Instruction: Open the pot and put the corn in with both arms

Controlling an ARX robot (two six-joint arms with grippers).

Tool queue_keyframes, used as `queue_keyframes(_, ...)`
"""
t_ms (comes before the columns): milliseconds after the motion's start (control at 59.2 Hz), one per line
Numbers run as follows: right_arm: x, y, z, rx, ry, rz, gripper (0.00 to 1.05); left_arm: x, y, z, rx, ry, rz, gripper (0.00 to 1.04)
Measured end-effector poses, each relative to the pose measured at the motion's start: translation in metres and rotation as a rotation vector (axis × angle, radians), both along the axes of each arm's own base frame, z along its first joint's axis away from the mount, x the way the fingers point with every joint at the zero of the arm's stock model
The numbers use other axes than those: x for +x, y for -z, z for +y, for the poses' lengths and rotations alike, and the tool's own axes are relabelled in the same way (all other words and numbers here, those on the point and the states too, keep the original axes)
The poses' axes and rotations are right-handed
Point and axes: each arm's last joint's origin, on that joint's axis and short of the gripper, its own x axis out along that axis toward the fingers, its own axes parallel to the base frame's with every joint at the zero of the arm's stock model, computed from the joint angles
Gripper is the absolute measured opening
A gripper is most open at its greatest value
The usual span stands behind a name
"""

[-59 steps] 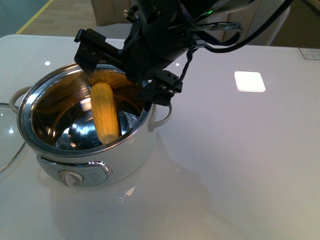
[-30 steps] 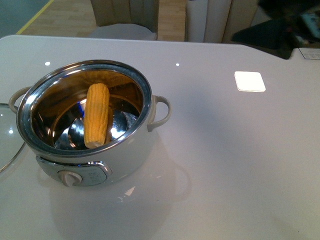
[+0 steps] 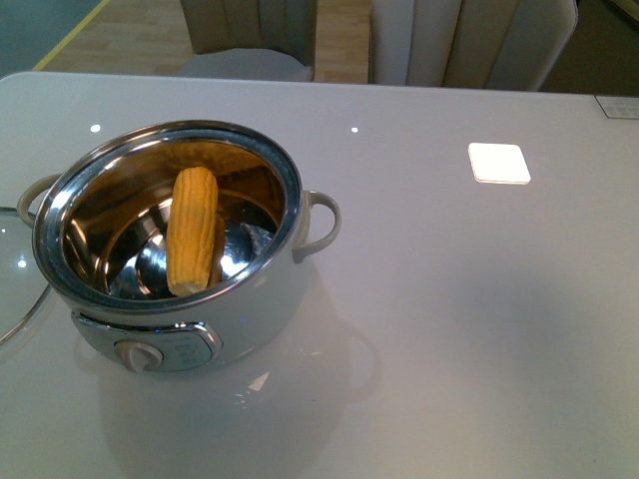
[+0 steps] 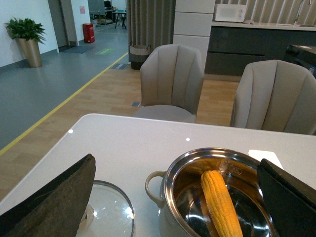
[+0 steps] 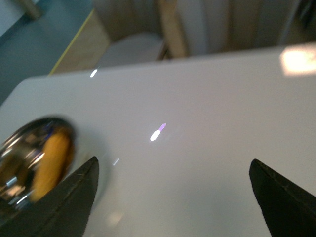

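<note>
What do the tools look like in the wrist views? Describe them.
Only the fingers show. In the left wrist view, the left tool has two broad, dark brownish-black fingers with a matte, slightly grainy surface and tapered edges. In the right wrist view, the right tool shows two similar dark wedge-shaped fingers, blurred. No cables or markings are visible; the front view shows neither arm.

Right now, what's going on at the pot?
Nothing is being handled. The pot stands open on the white table, and the corn lies inside it, leaning against the steel wall. The glass lid rests on the table beside the pot. Both grippers are open and empty: the left gripper looks over the pot, the right gripper over bare table nearby. Neither arm shows in the front view.
</note>
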Motion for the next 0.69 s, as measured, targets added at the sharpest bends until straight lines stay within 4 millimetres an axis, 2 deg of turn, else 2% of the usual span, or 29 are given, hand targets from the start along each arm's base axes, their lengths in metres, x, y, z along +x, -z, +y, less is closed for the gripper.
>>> queue_keyframes(84,-0.008,0.011,-0.004,-0.126,0.143,-0.222,0.73,0.000,0.000,0.000,0.000,0.000,0.000,0.98)
queue_keyframes(169,-0.017,0.014,-0.007,-0.158,0.168,-0.309,0.59,0.000,0.000,0.000,0.000,-0.001,0.000,0.98)
queue_keyframes(338,-0.030,0.024,-0.018,-0.184,0.171,-0.322,0.30,0.000,0.000,0.000,0.000,-0.001,0.000,0.98)
queue_keyframes(507,-0.041,0.033,-0.018,-0.199,0.162,-0.325,0.02,0.000,0.000,0.000,0.000,-0.001,0.000,0.98)
queue_keyframes(692,-0.051,0.040,-0.018,-0.199,0.163,-0.324,0.02,0.000,0.000,0.000,0.000,0.000,0.000,0.98)
